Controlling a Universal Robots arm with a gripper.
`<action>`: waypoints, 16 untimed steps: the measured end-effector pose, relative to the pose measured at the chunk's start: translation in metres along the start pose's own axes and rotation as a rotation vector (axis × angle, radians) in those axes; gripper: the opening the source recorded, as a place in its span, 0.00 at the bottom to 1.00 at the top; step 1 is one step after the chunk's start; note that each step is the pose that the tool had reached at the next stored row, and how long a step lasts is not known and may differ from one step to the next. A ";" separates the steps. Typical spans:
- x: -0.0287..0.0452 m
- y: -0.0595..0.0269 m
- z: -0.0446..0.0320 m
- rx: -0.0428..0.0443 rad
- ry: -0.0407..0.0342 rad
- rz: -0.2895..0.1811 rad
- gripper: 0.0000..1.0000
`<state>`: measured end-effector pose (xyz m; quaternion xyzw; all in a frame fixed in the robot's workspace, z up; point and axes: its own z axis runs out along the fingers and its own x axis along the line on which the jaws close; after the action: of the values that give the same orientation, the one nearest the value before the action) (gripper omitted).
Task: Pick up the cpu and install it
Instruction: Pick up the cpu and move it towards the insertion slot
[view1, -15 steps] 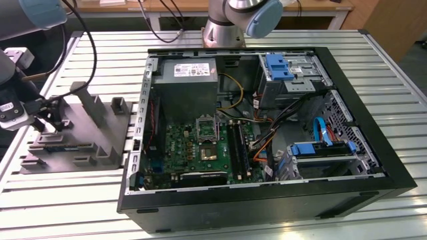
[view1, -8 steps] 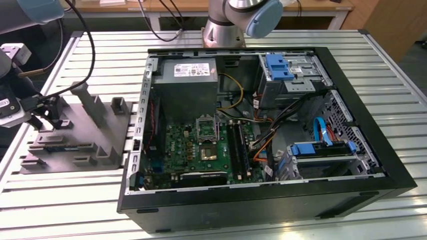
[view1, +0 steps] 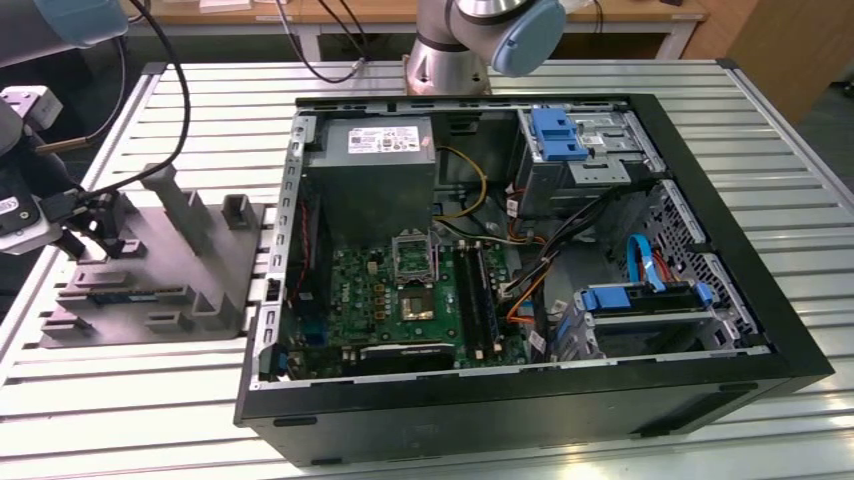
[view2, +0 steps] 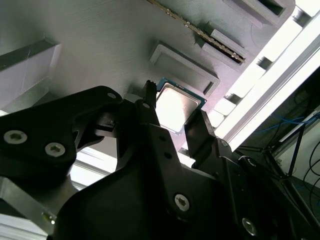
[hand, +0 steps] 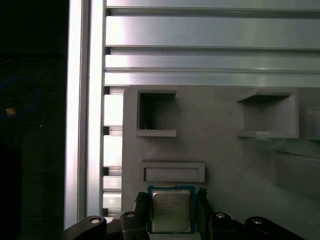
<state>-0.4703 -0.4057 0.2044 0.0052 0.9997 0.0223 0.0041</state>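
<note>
- The table (view1: 134, 420) is ribbed, bare, pale and shiny aluminium slats. It carries both the computer case and the parts holder.
- The computer case (view1: 534, 410) is black sheet metal. It lies on its side with the panel off, showing the green motherboard (view1: 380, 300) and the dark metal-framed socket (view1: 412, 258).
- The parts holder (view1: 200, 280) sits at the exterior view's left, well apart from the socket. It is matt grey plastic with faint layer lines, square pockets and low raised frames.
- The gripper (hand: 171, 200) hangs over a corner of that holder. It is black and matt, with bolted links.
- Its fingers (hand: 142, 210) stand against two opposite edges of the chip, so it appears to be gripping it.
- For this pick, the squeeze should be light and even on both edges, with the chip kept level. A skewed hold could tip it or scrape its underside.
- The cpu (hand: 171, 211) is between the fingers in both wrist views, just beside a shallow rectangular frame on the holder.
- It is a small flat square with a smooth silvery lid and a thin green rim. The lid is slick, so the edges are the better purchase.
</note>
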 end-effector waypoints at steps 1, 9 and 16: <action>0.0000 0.0000 -0.0001 0.0001 0.0000 0.000 0.47; 0.0000 0.0000 -0.0013 0.0013 0.0001 0.000 0.47; 0.0000 0.0002 -0.0046 0.0012 0.0000 0.000 0.47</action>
<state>-0.4703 -0.4057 0.2089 0.0052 0.9997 0.0217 0.0041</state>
